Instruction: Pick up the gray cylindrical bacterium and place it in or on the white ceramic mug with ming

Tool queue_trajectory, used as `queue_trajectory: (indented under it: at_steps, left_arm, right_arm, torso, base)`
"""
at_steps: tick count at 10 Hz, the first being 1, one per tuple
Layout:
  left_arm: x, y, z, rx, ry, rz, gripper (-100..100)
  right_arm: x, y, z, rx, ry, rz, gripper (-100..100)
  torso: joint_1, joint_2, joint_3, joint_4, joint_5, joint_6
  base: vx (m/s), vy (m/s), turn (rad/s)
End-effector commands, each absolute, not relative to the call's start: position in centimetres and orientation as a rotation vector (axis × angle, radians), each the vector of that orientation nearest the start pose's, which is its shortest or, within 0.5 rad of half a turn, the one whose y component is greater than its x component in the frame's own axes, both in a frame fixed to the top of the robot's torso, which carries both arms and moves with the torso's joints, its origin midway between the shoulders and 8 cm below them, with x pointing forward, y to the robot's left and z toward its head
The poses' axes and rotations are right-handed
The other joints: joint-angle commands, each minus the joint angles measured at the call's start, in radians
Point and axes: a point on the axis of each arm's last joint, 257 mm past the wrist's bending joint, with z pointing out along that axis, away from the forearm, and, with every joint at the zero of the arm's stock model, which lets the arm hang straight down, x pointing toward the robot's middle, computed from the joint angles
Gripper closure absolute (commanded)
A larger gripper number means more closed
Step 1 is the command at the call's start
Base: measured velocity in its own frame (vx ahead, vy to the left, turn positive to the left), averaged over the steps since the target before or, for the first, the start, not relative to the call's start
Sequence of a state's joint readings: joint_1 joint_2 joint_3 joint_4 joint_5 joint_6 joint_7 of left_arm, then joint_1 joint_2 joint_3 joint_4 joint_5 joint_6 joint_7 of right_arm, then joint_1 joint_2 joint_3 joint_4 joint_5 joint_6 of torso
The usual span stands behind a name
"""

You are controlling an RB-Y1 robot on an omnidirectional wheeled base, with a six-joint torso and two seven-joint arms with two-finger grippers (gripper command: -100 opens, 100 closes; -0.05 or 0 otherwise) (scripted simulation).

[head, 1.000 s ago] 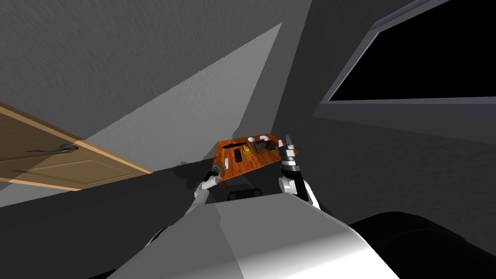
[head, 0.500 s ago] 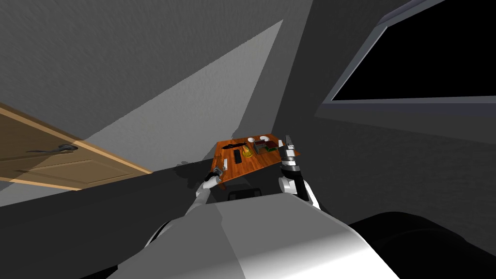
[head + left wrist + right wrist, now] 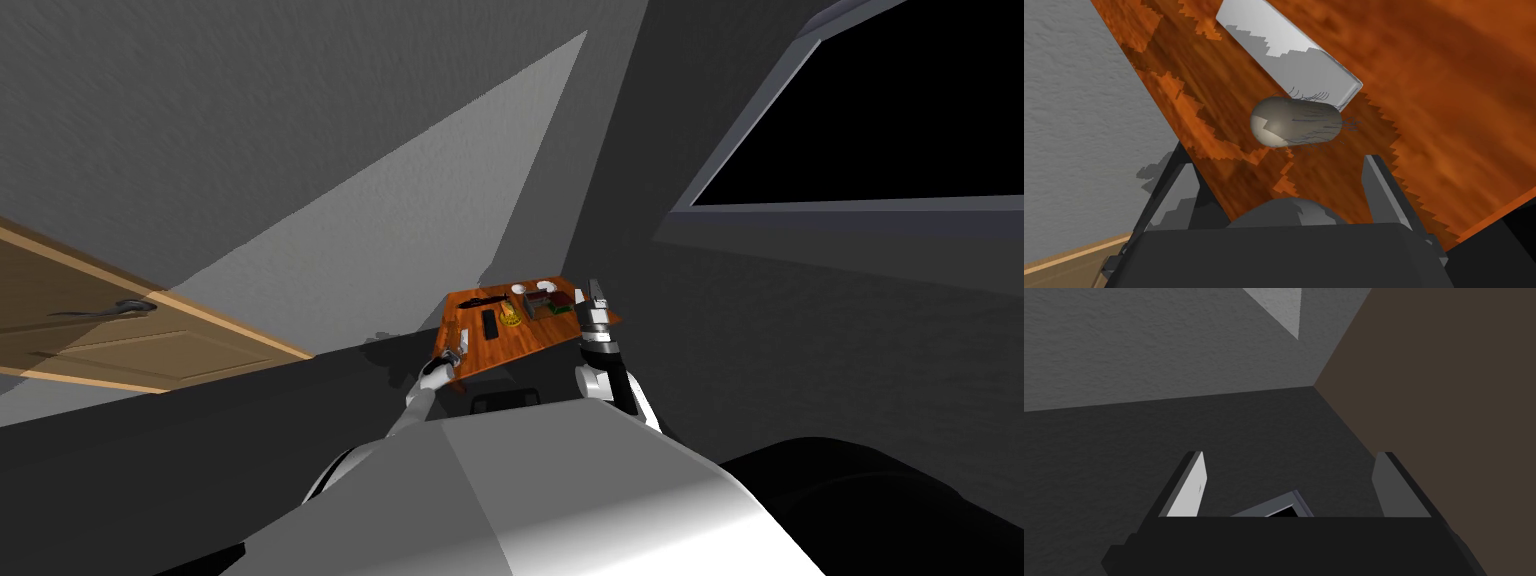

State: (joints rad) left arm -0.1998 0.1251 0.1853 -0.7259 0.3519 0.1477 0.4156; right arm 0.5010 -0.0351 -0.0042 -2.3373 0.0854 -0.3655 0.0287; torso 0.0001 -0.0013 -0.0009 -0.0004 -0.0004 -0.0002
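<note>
The wooden door (image 3: pixel 120 340) is standing at the far left, well apart from the work. My left gripper (image 3: pixel 1280 192) is hovering over the left edge of the orange-brown table (image 3: pixel 1449 100), with its fingers (image 3: pixel 1179 195) spread wide and gripping nothing. The grey bacterium (image 3: pixel 1296 122), an oval body with fine dark hairs, is lying on its side on the table. It is just ahead of the fingertips and in line with the gap between them. A white rectangular block (image 3: pixel 1289 50) is crowding its far side; I cannot tell whether the two are touching.

Further right on the table a flat black item (image 3: pixel 491 322), a yellow item (image 3: pixel 513 314) and a dark box (image 3: pixel 545 303) are lying between the bacterium and the far edge. There a white cup (image 3: pixel 519 288) and a second white cup (image 3: pixel 545 286) are sitting, too small for me to tell which is the mug.

My right gripper (image 3: pixel 595 293) is pointing upward at the table's right edge, fingers wide and empty. A window frame (image 3: pixel 700 190) holding a black area is occupying the far right.
</note>
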Motion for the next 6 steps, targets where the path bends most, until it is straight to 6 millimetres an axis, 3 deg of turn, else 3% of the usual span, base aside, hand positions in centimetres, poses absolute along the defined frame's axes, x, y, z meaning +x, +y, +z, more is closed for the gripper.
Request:
queue_trajectory:
  at_steps: [1,4,5,6]
  left_arm:
    - [44.1,32.3,-54.8,-2.471,0.897,-0.920,-100]
    - [43.7,31.8,-55.7,-2.511,0.879,-0.904,-100]
    - [43.7,31.8,-55.8,-2.516,0.876,-0.902,0]
    - [42.8,31.1,-56.5,-2.515,0.875,-0.903,-100]
  right_arm:
    - [35.6,-27.1,2.3,0.631,0.746,1.192,0]
    - [35.6,-27.1,2.3,0.631,0.746,1.192,0]
    - [35.6,-27.1,2.3,0.631,0.746,1.193,0]
    - [35.6,-27.1,2.3,0.631,0.746,1.193,0]
  torso:
    - [0.000,0.000,0.000,0.000,0.000,0.000]
    - [0.000,-0.003,-0.001,-0.001,0.000,0.000]
    - [0.000,-0.001,-0.001,0.000,0.000,0.000]
    - [0.000,0.001,0.000,0.000,0.000,0.000]
  base:
    - [0.045,-0.019,0.021]
    - [0.048,-0.012,0.011]
    - [0.005,-0.001,0.000]
    - [0.057,0.028,-0.006]
